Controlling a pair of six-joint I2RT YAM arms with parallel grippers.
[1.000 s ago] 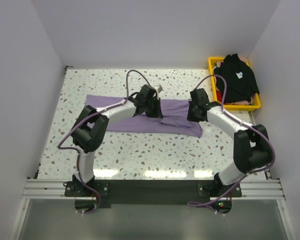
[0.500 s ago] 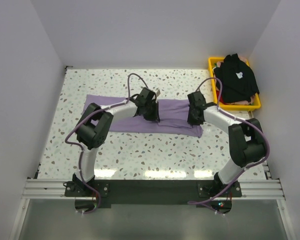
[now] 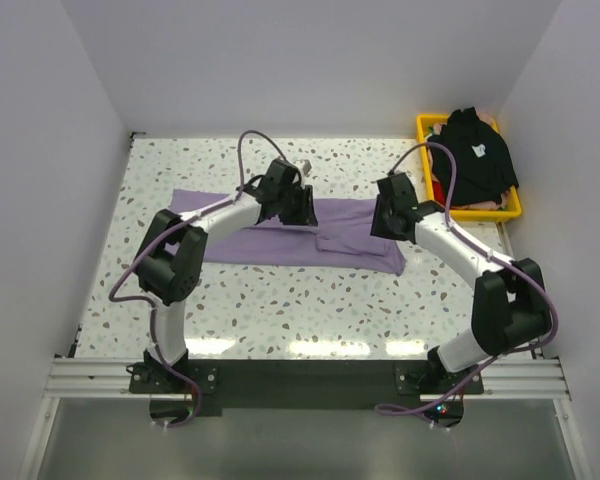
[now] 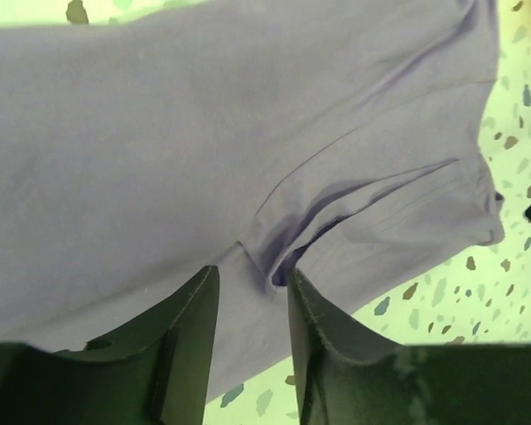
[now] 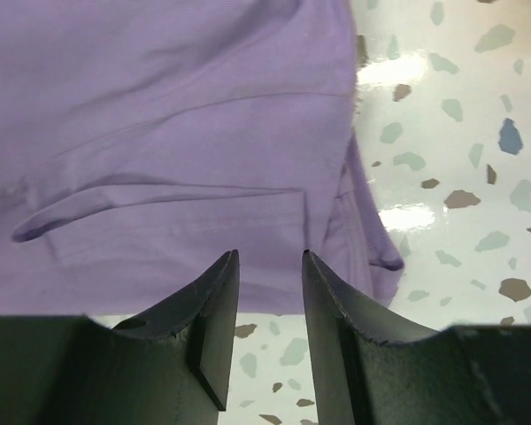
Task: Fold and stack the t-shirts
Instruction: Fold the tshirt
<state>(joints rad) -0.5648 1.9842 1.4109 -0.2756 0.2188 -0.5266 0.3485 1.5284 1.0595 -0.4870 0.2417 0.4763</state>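
The lavender t-shirt (image 3: 352, 228) lies flat on the speckled table as a long folded band, left to right. My left gripper (image 3: 304, 204) hovers over its far edge near the middle, and my right gripper (image 3: 384, 219) is over its right end. In the left wrist view the left gripper (image 4: 252, 274) is open above a creased fold of the lavender cloth (image 4: 203, 133), gripping nothing. In the right wrist view the right gripper (image 5: 270, 257) is open above the near hem of the shirt (image 5: 159, 115). The black t-shirt (image 3: 475, 160) with a small white mark lies heaped in the basket.
A yellow plastic basket (image 3: 485, 213) stands at the back right corner of the table, close to the right arm's elbow. White walls close in the table on the left, back and right. Bare speckled tabletop (image 3: 280, 300) lies in front of the shirt.
Both grippers went from shut to open, letting go of the lavender shirt. The left gripper drew back a little toward the far side, the right one rose a little, and the shirt stays lying folded.
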